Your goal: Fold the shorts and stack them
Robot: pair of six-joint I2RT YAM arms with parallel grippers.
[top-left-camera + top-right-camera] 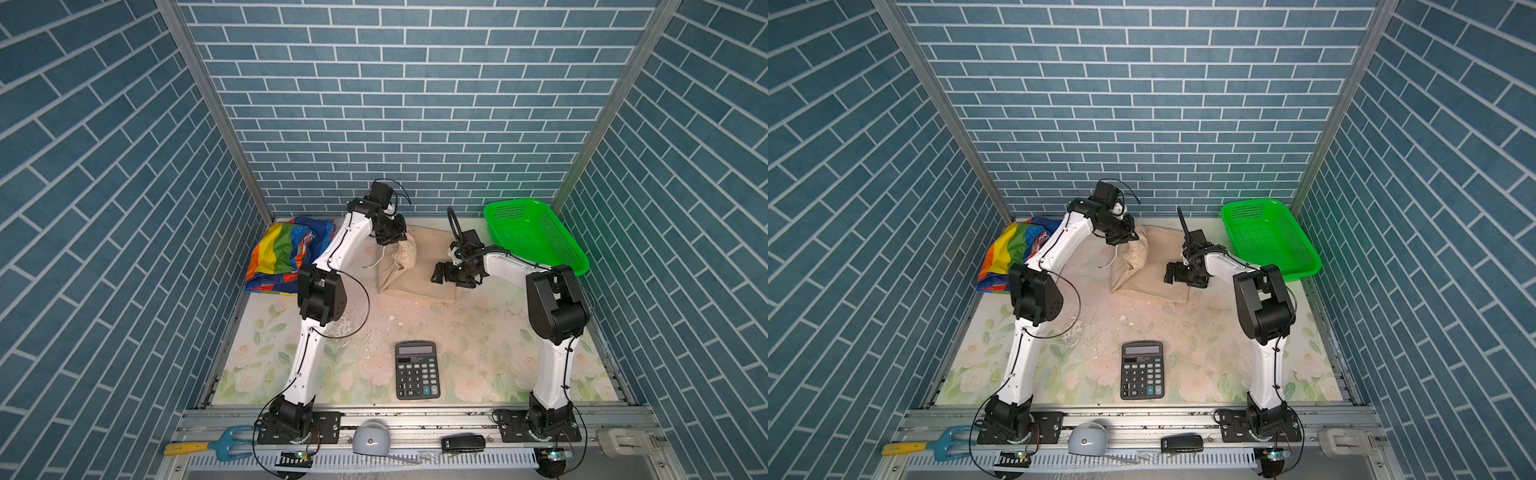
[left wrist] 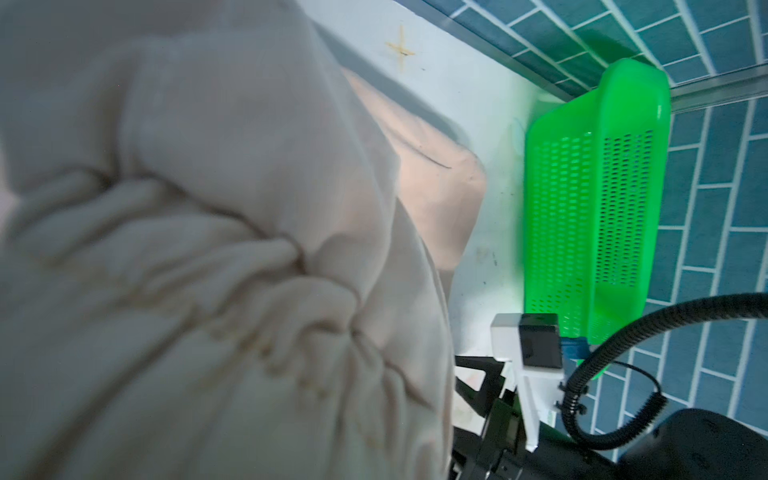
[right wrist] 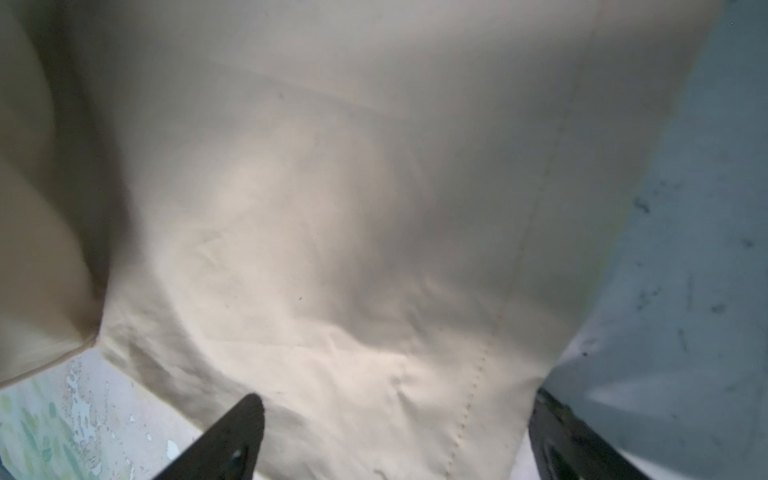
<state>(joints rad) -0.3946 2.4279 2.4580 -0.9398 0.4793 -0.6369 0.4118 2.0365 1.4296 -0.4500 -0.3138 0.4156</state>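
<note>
I judge I'm early in the job: nothing is folded or stacked yet. My left gripper (image 1: 392, 240) is clamped on the gathered waist of the beige shorts (image 1: 409, 270), pulling it up into a peak just above the middle of both top views. The rest of that pair lies on the mat (image 1: 478, 353). My right gripper (image 1: 441, 277) hangs over their right part with jaws wide. The right wrist view shows its fingers (image 3: 232, 440) spread above plain beige cloth, holding nothing.

The rainbow shorts (image 1: 282, 253) lie crumpled at the mat's upper left, untouched. The rest of the beige shorts (image 2: 440, 195) shows in the left wrist view, partly under the lifted cloth, looking flat. Both pairs need folding, then stacking.

The mat is floral and worn, with flakes scattered across its middle. A calculator (image 1: 417, 370) sits near its lower edge and a green basket (image 1: 536, 237) at upper right, tilted on the mat's right edge. Blue brick-pattern walls (image 1: 395, 104) close in three sides.
</note>
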